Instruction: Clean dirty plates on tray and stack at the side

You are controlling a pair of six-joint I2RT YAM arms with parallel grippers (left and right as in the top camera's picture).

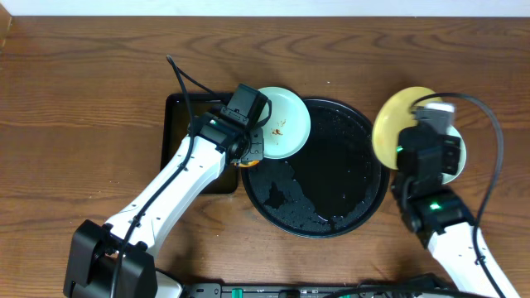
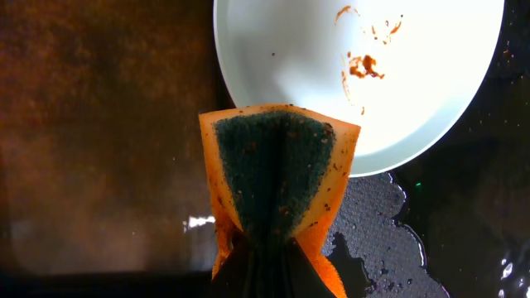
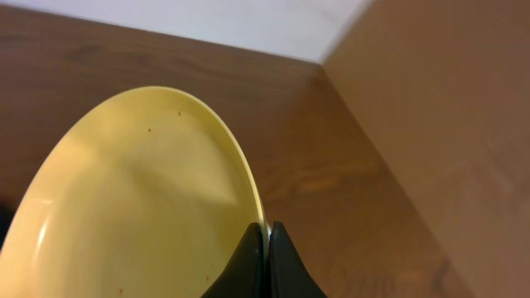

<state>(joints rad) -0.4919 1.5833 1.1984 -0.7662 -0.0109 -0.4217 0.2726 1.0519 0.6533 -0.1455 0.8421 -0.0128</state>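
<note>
Closest in the left wrist view, the left gripper (image 2: 267, 252) has its jaws clamped on a folded orange sponge (image 2: 277, 165), green scouring face toward the camera. The sponge's tip overlaps the near rim of a pale mint plate (image 2: 331, 83) marked with reddish-brown smears (image 2: 364, 64). That plate sits at the left edge of the round black tray (image 1: 331, 165), which is wet, partly over a rectangular black tray (image 1: 178, 124). The right gripper (image 3: 267, 240) has its jaws pinched nearly together on the rim of the yellow plate (image 3: 149, 207), which is over the wood tabletop (image 3: 331, 165) right of the round tray. The yellow plate is lifted. Another mint plate (image 1: 458, 159) shows only as an edge under the right arm.
</note>
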